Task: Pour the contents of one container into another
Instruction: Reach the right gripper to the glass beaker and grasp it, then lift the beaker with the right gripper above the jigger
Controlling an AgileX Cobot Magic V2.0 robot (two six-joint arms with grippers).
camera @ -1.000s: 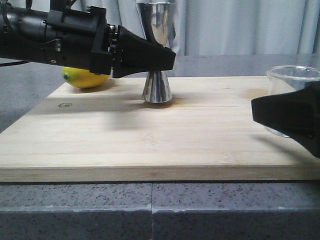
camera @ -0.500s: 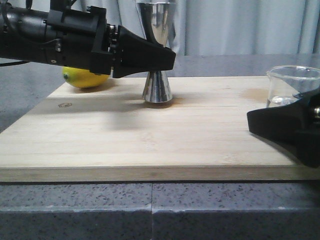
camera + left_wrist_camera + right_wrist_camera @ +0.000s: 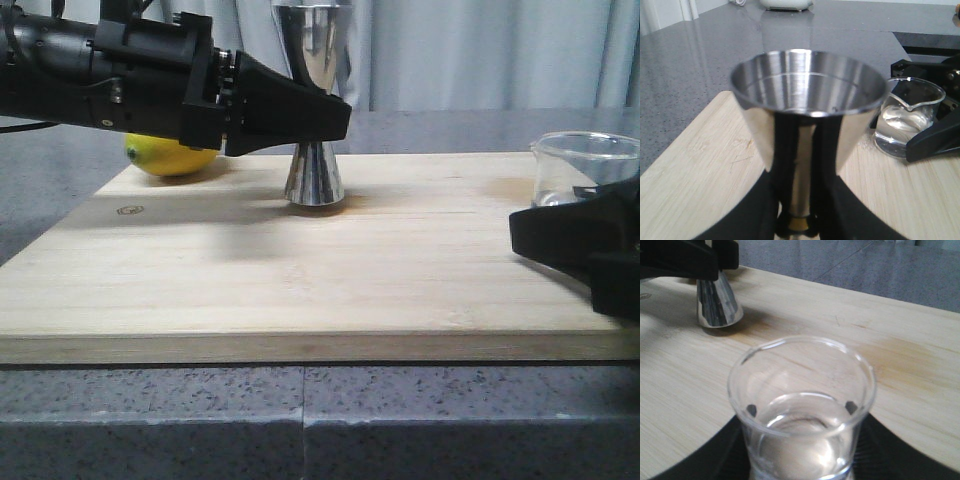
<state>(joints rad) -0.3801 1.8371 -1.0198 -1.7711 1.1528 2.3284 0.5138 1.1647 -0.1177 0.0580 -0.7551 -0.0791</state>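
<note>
Left wrist view, shiny steel jigger (image 3: pixel 807 95), gold waist, clear beaker (image 3: pixel 907 116) part-filled

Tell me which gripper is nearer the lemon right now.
Left. The left gripper reaches across just in front of the lemon, clamping the jigger. The right gripper is at the board's far right end, around the beaker.

No text, number or brand can be read anywhere. The wooden cutting board (image 3: pixel 300 270) bears a small stamped mark (image 3: pixel 129 210) near its left edge, too faint to read.
</note>
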